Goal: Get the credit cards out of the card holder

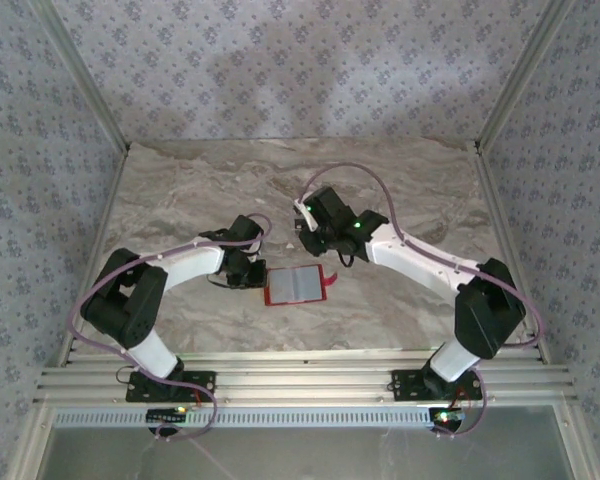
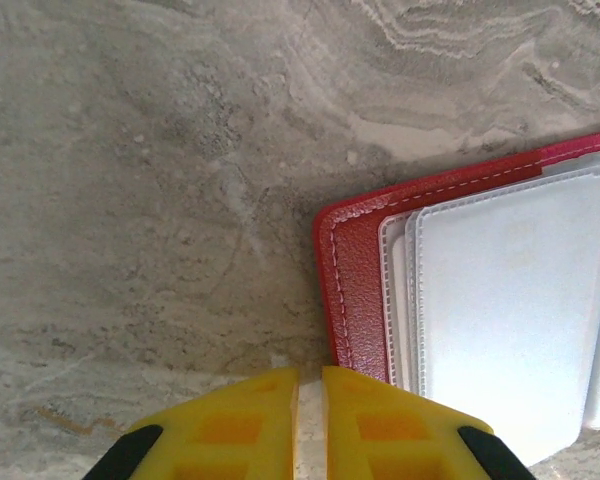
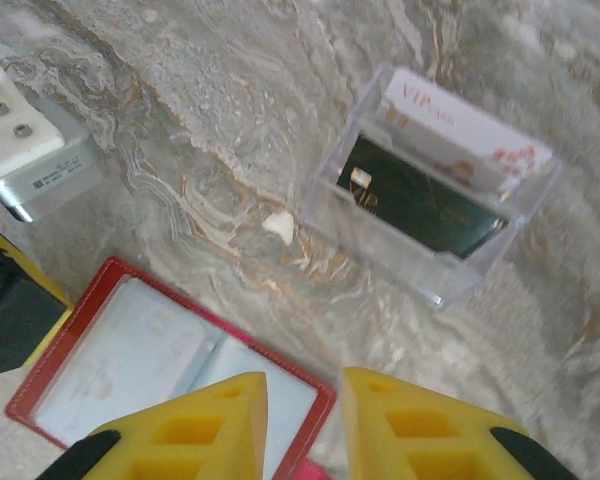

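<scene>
We find the card holder [image 1: 300,287] lying open and flat on the marble table [image 1: 180,190], red cover down and pale grey pockets [image 2: 510,300] facing up. Its pockets look flat and smooth, and we cannot make out the edge of any credit cards sticking out of them. Beyond the card holder's far edge, a clear plastic stand [image 3: 450,272] holds two cards upright: a white card [image 3: 460,125] printed VIP behind a dark card [image 3: 420,205]. We judge these may be cards already taken out, so the task could be well along or nearly done, but the frosted sleeves could still hide one. The left gripper [image 2: 311,420] sits at the card holder's left corner with its yellow fingers [image 2: 250,420] almost pressed together, only a thin slit between them. We cannot tell whether it pins the red edge [image 2: 355,280] or merely hovers there. The right gripper [image 3: 302,420] hangs beyond the card holder's far edge, its fingers [image 3: 210,425] somewhat apart with nothing visibly between them. A scrap of red at the bottom of that view may be the snap tab, cut off by the frame. From above, the right arm covers the ground beyond the card holder, and both fingertips are too small there to judge contact.
</scene>
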You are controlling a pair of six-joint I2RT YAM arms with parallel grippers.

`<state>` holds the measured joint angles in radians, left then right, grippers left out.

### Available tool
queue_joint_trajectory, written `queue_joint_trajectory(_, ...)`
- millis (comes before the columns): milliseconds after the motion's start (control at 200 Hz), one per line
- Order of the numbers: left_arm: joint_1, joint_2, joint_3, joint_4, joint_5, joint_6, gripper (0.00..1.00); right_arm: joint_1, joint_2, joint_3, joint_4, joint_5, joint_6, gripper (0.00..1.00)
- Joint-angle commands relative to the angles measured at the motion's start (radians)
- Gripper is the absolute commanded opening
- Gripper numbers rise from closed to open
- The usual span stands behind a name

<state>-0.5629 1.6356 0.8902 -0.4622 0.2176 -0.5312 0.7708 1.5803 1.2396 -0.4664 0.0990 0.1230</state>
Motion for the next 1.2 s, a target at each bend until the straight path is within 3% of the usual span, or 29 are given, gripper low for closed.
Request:
queue_joint_trajectory(0, 0.003, 0.003, 0.015, 0.010, 0.014, 0.009, 0.15, 0.013, -0.043, -0.038, 0.024, -0.032, 0.207, 0.26)
queue_joint_trajectory(225, 0.004, -0.028, 0.003, 0.007, -0.013, 0.007, 0.15, 0.037, -0.017, -0.092, -0.008, -0.117, 0.444, 0.23)
queue_joint_trajectory(430, 0.045, -0.104, -0.039, 0.012, -0.019, -0.002, 0.16, 0.065, 0.074, -0.106, 0.038, -0.270, 0.537, 0.25)
queue_joint_trajectory(775, 0.177, -0.252, -0.147, 0.023, 0.035, 0.012, 0.17, 0.131, 0.267, 0.032, 0.063, -0.343, 0.578, 0.33)
queue_joint_trajectory(1194, 0.205, -0.315, -0.172, 0.007, 0.063, 0.033, 0.17, 0.159, 0.424, 0.155, 0.030, -0.360, 0.573, 0.34)
